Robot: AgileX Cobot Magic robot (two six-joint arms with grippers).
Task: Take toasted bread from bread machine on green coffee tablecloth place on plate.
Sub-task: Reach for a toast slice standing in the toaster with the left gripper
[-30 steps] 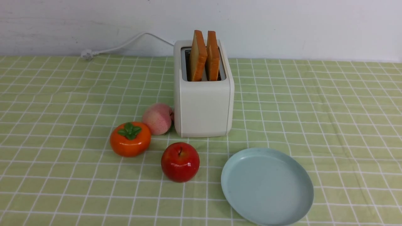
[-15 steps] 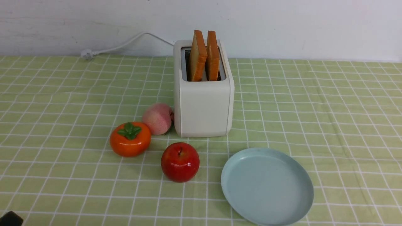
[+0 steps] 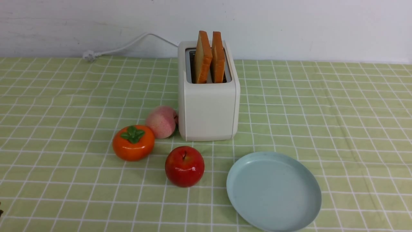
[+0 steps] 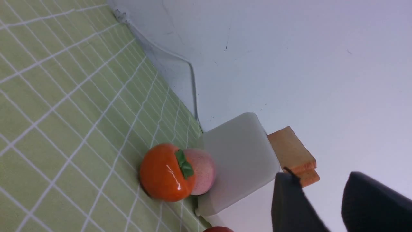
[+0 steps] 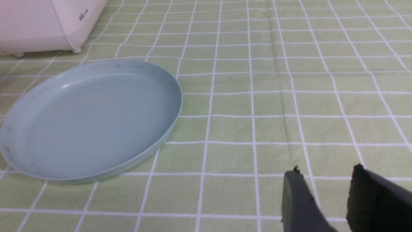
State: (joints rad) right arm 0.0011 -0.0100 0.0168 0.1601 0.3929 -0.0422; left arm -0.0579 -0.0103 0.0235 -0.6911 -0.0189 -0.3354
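Two slices of toasted bread stand upright in the slots of the cream bread machine, on the green coffee tablecloth. The pale blue plate lies bare in front of it, to the right. In the left wrist view my left gripper is open with nothing between its fingers, off to the side of the bread machine and its toasted bread. My right gripper is open over bare cloth, to one side of the plate.
A persimmon, a peach and a red apple sit to the left of and in front of the bread machine. Its white cord runs along the back wall. The peach touches the machine's side.
A dark part of the left arm showed in the front view's bottom left corner half a second ago; only a sliver at the left edge shows now. Nothing on the cloth moved.
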